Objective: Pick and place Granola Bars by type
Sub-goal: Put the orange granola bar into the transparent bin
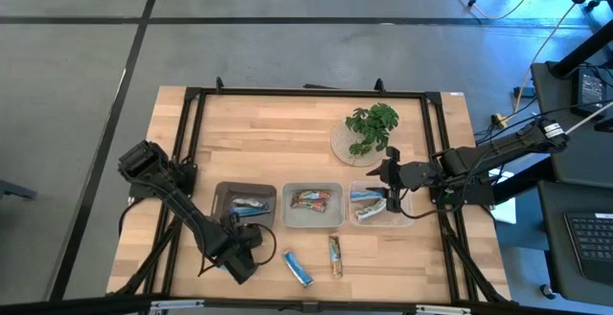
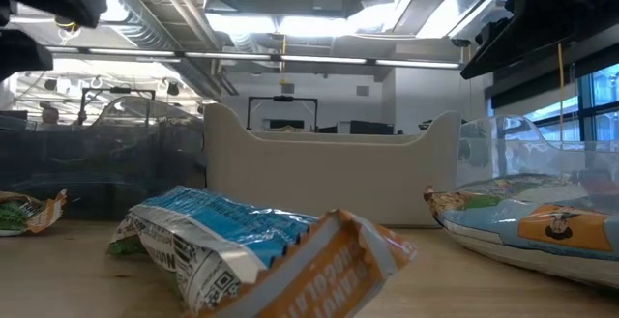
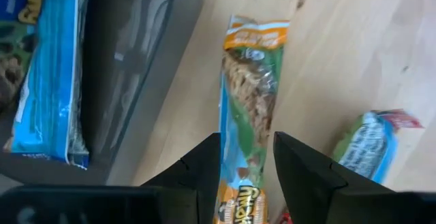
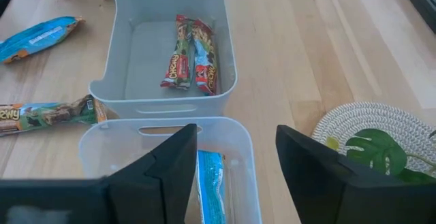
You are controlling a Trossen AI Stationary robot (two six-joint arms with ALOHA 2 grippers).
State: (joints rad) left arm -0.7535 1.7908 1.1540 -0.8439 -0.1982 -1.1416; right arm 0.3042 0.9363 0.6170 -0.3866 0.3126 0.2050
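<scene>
I see a pale blond wood surface [image 1: 287, 128] with a black frame. The left tray is dark grey; the other two are translucent white-grey. The Granola Bars [image 3: 245, 115] differ: one wrapper is green with orange ends, another bright blue [image 1: 299, 269] with white, and two in the middle tray are red and brown [image 4: 191, 54]. The plant [image 1: 372, 125] is deep green on a cream woven mat. Both end effectors are matte black.
</scene>
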